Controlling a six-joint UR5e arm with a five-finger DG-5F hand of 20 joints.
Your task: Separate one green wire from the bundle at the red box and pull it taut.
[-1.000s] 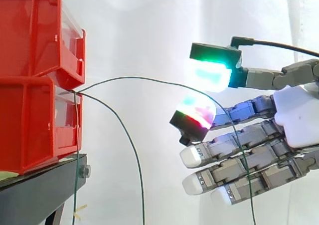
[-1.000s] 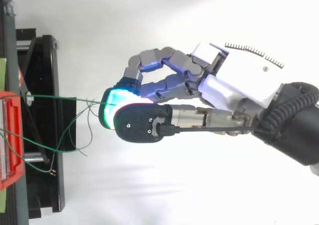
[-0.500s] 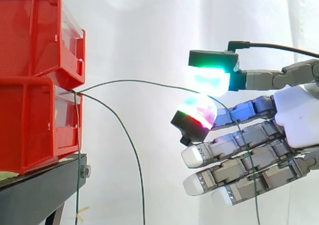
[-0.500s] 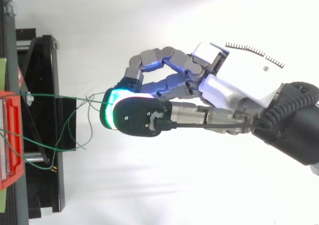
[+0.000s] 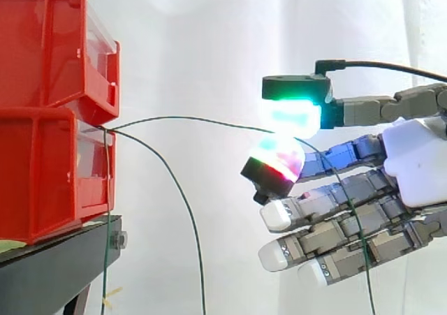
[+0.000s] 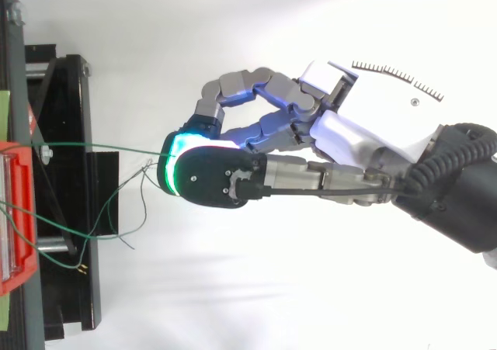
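Robot hand (image 5: 412,168) at right, thumb and one fingertip pad pinched on single thin green wire (image 5: 188,119). Strung in shallow arc leftward to stacked red plastic bins (image 5: 42,154); remaining green wires (image 5: 190,224) drooping slack beside them.

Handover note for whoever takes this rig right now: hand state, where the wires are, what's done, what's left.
Hand: shut on green wire, pinched between two glowing pads, to the right of the red box.
The green wire runs from the box front to the pinch in a shallow arc, and its tail hangs past the fingers.
Other wires hang down by the box.
Done: one wire separated and gripped.
Left: pull away from the box until taut.
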